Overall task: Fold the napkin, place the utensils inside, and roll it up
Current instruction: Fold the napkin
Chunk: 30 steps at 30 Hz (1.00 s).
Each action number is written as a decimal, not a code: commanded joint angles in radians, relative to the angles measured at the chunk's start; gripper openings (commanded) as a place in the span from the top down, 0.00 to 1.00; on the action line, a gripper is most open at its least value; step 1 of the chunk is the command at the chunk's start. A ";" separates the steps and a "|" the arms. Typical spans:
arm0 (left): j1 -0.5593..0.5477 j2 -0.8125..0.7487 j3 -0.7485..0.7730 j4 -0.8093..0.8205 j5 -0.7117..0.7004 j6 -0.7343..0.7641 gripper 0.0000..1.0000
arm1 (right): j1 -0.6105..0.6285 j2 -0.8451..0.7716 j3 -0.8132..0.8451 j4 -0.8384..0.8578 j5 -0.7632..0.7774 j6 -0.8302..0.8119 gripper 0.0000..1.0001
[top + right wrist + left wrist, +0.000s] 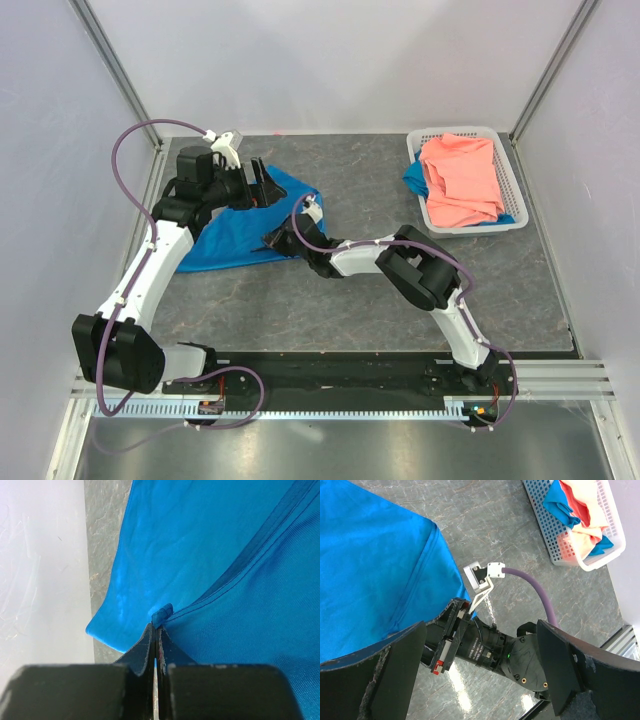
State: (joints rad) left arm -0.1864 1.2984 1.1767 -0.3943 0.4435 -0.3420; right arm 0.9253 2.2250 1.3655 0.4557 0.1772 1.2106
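top external view, and the napkin (228, 240) lies loosely spread and a bit rumpled on the left half of the grey surface (340, 305), towards the far side. left gripper (262, 187) sits over the napkin's far edge, jaws wide apart, nothing between them. whether it touches the cloth, can't tell. right gripper (272, 240) reaches in from the right, low at the napkin's right-hand edge. in the far right corner, a white basket (512, 190) holds a salmon-pink cloth (462, 180), with a blue scrap (412, 180) poking out on its left side.

left wrist view: the two fingers (395, 675) stand far apart. between them shows the right arm's wrist with its purple cable (535, 592), just beside the napkin's (370, 565) corner. the basket (547, 535) is well apart from all that.

right wrist view, the close one: fingers (145, 647) pressed together, a small tuck of the napkin (225, 580) nipped at their tips. the cloth fans away from the pinch, a stitched hem running off across it, with bare surface (102, 525) and a pale wall (40, 580) beyond its edge.
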 commanded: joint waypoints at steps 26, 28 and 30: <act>0.013 -0.021 -0.006 0.031 -0.048 -0.014 0.02 | -0.104 -0.395 -0.393 0.035 -0.067 -0.259 0.40; 0.013 -0.019 -0.006 0.032 -0.048 -0.014 0.02 | -0.173 -0.416 -0.425 0.014 -0.120 -0.281 0.43; 0.013 -0.016 -0.008 0.031 -0.048 -0.014 0.02 | -0.221 -0.418 -0.433 -0.006 -0.203 -0.301 0.44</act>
State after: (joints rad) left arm -0.1780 1.2984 1.1736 -0.3943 0.4107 -0.3420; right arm 0.8051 1.8477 0.9615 0.4850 0.0940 0.9695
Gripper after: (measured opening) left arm 0.982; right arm 0.568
